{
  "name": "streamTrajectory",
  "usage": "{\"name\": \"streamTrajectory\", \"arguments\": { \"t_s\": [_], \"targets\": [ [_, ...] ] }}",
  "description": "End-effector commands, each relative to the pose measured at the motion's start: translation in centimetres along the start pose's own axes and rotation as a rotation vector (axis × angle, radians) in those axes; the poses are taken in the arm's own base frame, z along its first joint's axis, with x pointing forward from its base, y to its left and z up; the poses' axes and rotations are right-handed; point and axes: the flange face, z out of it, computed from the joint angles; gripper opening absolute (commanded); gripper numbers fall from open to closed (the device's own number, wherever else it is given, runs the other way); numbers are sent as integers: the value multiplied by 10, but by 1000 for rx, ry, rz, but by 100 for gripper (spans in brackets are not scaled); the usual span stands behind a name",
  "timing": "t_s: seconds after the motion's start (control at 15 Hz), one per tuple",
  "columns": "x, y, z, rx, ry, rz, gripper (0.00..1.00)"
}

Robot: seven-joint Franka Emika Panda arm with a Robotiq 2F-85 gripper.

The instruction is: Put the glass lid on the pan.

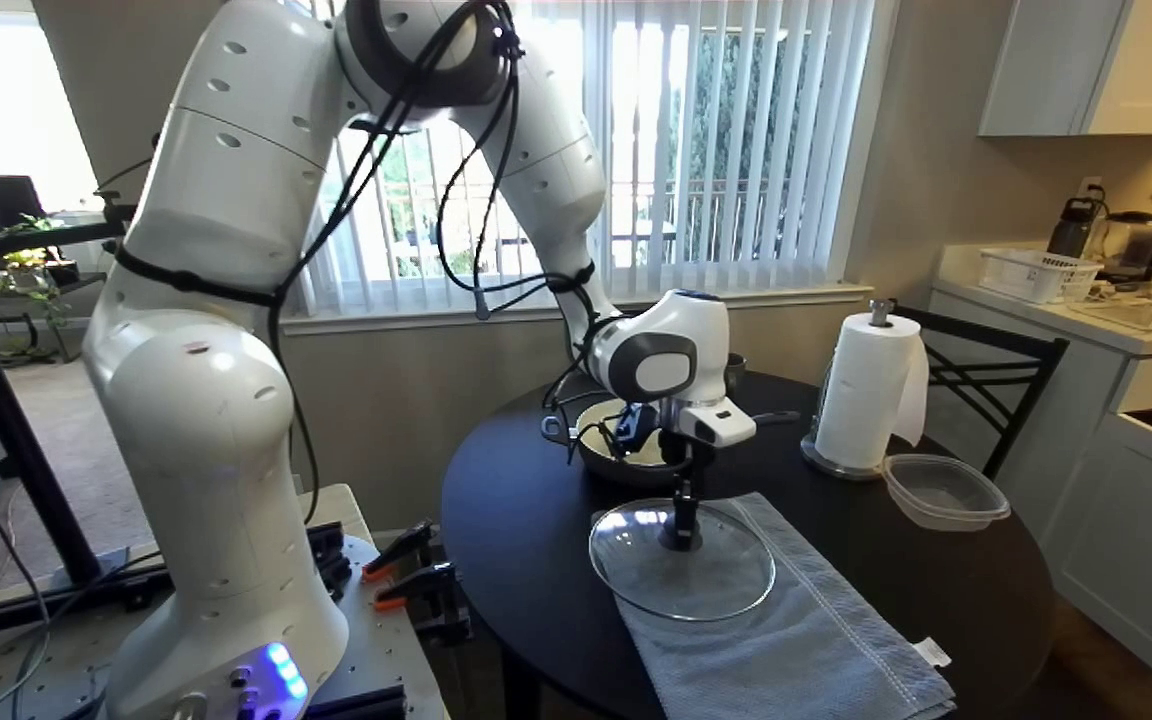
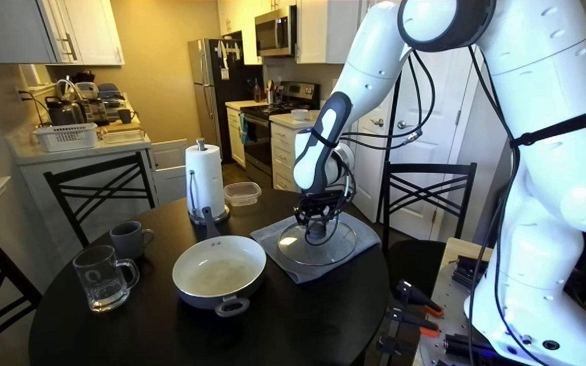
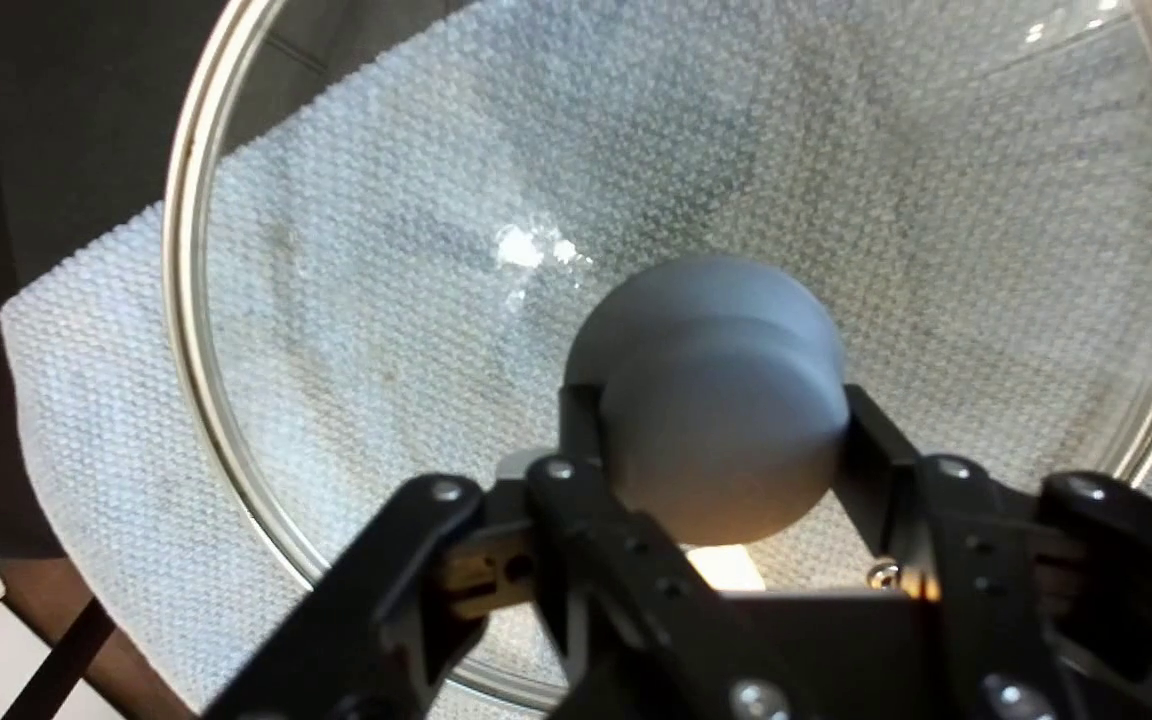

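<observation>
The glass lid [image 1: 636, 575] lies flat over a folded grey cloth; it also shows in an exterior view [image 2: 293, 250] and in the wrist view [image 3: 386, 330]. Its rounded grey knob [image 3: 706, 310] points up. My gripper [image 3: 721, 410] points down with one finger on each side of the knob, both touching it; it looks shut on the knob. I cannot tell whether the lid is lifted off the cloth. The pan [image 2: 206, 300], cream inside and dark outside, stands uncovered on the table beside the cloth. In an exterior view my wrist partly hides the pan [image 1: 616, 472].
The grey cloth [image 1: 786, 650] lies on the round dark table [image 2: 293, 325]. A glass mug [image 2: 102, 284] and a grey mug [image 2: 129, 241] stand beside the pan. A paper towel roll [image 2: 205, 180] and a clear plastic container [image 2: 242, 194] stand beyond the pan's handle [image 2: 210, 223].
</observation>
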Motion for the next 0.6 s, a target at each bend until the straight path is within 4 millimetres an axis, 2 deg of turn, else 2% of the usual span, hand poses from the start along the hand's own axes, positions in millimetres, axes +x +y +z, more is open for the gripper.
{"name": "streamTrajectory", "arguments": {
  "t_s": [0.0, 0.27, 0.53],
  "targets": [
    [-8, -1, -37, -16, -2, -21, 33],
    [-13, -12, -64, -36, 32, -61, 33],
    [-19, -35, -95, -55, 82, -130, 33]
  ]
}}
